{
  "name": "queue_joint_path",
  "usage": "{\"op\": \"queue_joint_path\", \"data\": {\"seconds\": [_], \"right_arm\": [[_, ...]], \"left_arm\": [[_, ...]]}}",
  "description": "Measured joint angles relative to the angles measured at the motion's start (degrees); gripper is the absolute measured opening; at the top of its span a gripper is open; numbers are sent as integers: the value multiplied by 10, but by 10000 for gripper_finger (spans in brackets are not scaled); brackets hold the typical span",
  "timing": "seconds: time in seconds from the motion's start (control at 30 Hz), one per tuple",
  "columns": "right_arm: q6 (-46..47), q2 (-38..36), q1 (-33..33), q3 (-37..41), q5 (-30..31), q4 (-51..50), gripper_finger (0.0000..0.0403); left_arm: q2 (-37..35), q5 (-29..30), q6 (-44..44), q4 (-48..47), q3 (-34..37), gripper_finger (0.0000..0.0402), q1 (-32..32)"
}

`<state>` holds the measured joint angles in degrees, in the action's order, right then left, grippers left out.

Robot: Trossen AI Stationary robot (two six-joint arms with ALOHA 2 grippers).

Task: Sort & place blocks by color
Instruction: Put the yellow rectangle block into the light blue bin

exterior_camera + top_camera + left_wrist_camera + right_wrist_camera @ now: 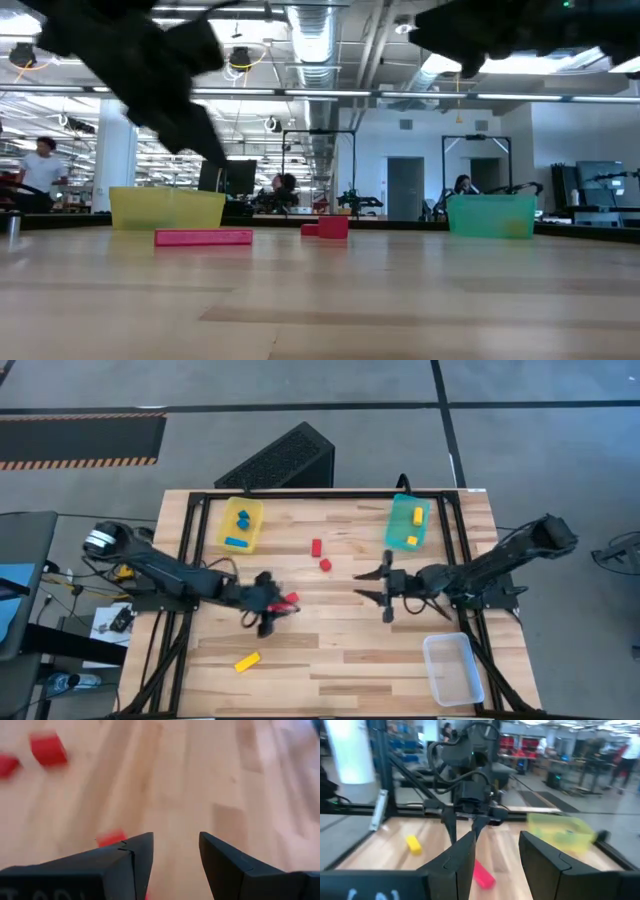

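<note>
Well, there is not much writing for you: the pale marks on the dark tool bodies in both wrist views are too blurred to read.

Take the high view's top as twelve. The red bar point(291, 600) lies flat on the bench point(340, 650) a little to nine of its centre, its long axis running roughly nine to three. The low view shows it lying broadside. Your left tool point(176, 840) is right at the bar's nine o'clock end, fingers spread, with only bare wood in the gap. The bar shows just outside one finger point(142, 852), not between them.

Two short red blocks point(316, 547) point(325, 564) sit close together toward twelve of the bar, well apart from it. A yellow bar point(247, 661) lies toward seven, near the bench's six o'clock edge, its long axis slanting from eight to two.

Blue blocks point(242, 517) rest in the yellow tray point(256, 508) at eleven. Yellow blocks point(411, 541) rest in the teal tray point(398, 510) at one. A clear tray point(470, 685) stands in the five o'clock corner.

Your right tool point(496, 837) hovers at three of centre, facing nine toward the left arm, fingers apart and gripping nothing. Between the two tools there is only open bench.

Beyond the bench, a person point(42, 165) shows in the room
</note>
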<state>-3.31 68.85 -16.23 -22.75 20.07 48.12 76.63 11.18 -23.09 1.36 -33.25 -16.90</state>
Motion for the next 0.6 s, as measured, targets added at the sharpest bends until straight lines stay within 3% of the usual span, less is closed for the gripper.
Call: {"op": "queue_joint_path", "data": {"seconds": [0.1, 0.27, 0.43, 0.6], "right_arm": [[4, 74, 3, -28, -22, 49, 172], [17, 190, -9, -119, -25, 53, 172], [17, 282, -29, -218, -23, 15, 177], [-5, 315, -37, -298, -6, -87, 184]], "left_arm": [[-49, -4, -80, -54, 1, 143, -68], [-83, -4, -234, -66, 0, 143, -211], [-54, 107, -388, -53, 0, 143, -341], [16, 179, -450, -44, 0, 143, -399]]}}
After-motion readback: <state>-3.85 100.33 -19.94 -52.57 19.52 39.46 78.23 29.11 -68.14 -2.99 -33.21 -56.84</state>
